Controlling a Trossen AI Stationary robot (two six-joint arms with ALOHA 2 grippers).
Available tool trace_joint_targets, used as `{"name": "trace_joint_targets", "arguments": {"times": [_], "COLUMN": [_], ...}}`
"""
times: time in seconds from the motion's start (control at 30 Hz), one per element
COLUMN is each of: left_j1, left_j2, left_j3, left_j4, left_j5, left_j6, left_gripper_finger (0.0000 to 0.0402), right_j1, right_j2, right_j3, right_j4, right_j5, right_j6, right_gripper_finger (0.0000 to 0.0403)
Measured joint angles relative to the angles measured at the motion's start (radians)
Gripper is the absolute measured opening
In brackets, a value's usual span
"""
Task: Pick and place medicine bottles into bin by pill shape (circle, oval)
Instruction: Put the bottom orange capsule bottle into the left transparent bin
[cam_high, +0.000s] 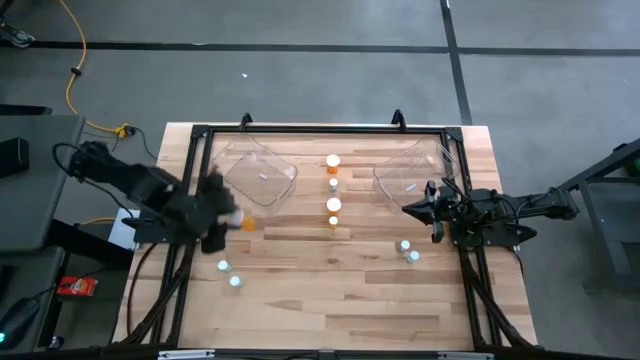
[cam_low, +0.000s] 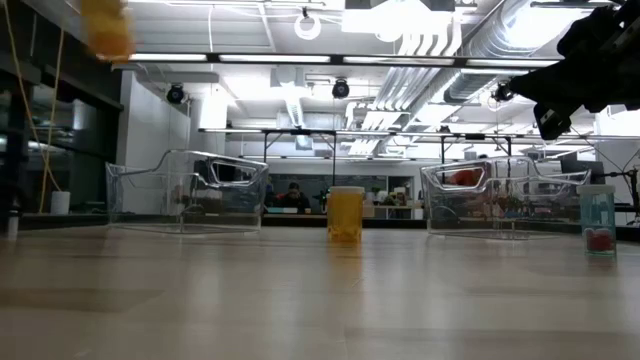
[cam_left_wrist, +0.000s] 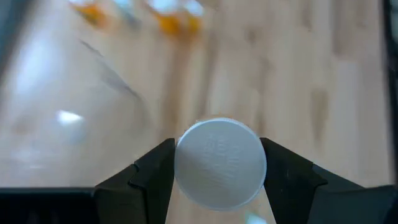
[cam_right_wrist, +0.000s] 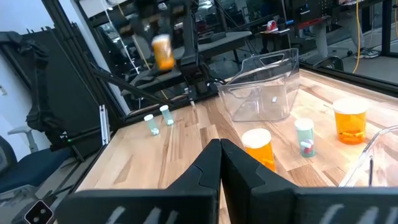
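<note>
Bottles are scattered across the wooden table (cam_high: 330, 290), and one of them is up in the air. The left gripper (cam_high: 226, 215) holds an orange bottle (cam_high: 247, 224) with a white cap (cam_left_wrist: 220, 163), its fingers (cam_left_wrist: 149, 171) pressed against either side of the cap. From table height that bottle (cam_low: 106, 28) hangs high above the boards, and it sits just off the six o'clock side of the left clear bin (cam_high: 260, 175), outside the rim.

Down the middle of the table, between the two bins, stands a line of orange bottles (cam_high: 333, 162), with another (cam_high: 334, 206) lower along the same line. Two small pale bottles (cam_high: 223, 266) stand at about six o'clock from the left gripper, near the table's left edge. Two more pale ones (cam_high: 404, 245) stand at about seven o'clock from the right gripper (cam_high: 412, 209).

The right gripper waits with its fingers closed together and nothing between them, hovering at the six o'clock edge of the right clear bin (cam_high: 410, 170). Something small and pale lies inside that bin (cam_low: 500, 195), though I cannot tell what it is.
</note>
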Motion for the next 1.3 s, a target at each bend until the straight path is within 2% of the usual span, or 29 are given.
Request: {"name": "trace_joint_targets", "arguments": {"times": [0.07, 0.17, 0.37, 0.43, 0.57, 0.67, 0.9, 1.07, 1.3], "left_j1": [0.075, 0.218, 0.53, 0.643, 0.85, 0.954, 1.064, 1.065, 1.066], "left_j2": [0.004, 0.033, 0.104, 0.122, 0.164, 0.212, 0.353, 0.437, 0.506], "left_j3": [0.029, 0.028, -0.072, -0.12, -0.191, -0.22, -0.223, -0.223, -0.223], "left_j4": [-0.005, -0.002, 0.112, 0.191, 0.298, 0.326, 0.333, 0.404, 0.437], "left_j5": [-0.04, -0.031, -0.043, -0.016, 0.1, 0.165, 0.162, 0.146, 0.135], "left_j6": [0.054, 0.177, 0.358, 0.364, 0.302, 0.262, 0.294, 0.436, 0.434], "left_gripper_finger": [0.019, 0.019, 0.019, 0.019, 0.019, 0.019, 0.019, 0.019, 0.019], "right_j1": [0.0, 0.0, 0.0, 0.0, 0.0, 0.0, 0.0, 0.0, 0.0], "right_j2": [0.001, 0.002, 0.002, 0.002, 0.002, 0.002, 0.002, 0.002, 0.002], "right_j3": [0.0, 0.0, 0.0, 0.0, 0.0, 0.0, 0.0, 0.0, 0.0], "right_j4": [0.0, 0.0, 0.0, 0.0, 0.0, 0.0, 0.0, 0.0, 0.0], "right_j5": [0.0, 0.0, 0.0, 0.0, 0.0, 0.0, 0.0, 0.0, 0.0], "right_j6": [0.0, 0.0, 0.0, 0.0, 0.0, 0.0, 0.0, 0.0, 0.0], "right_gripper_finger": [0.0, 0.0, 0.0, 0.0, 0.0, 0.0, 0.0, 0.0, 0.0]}}
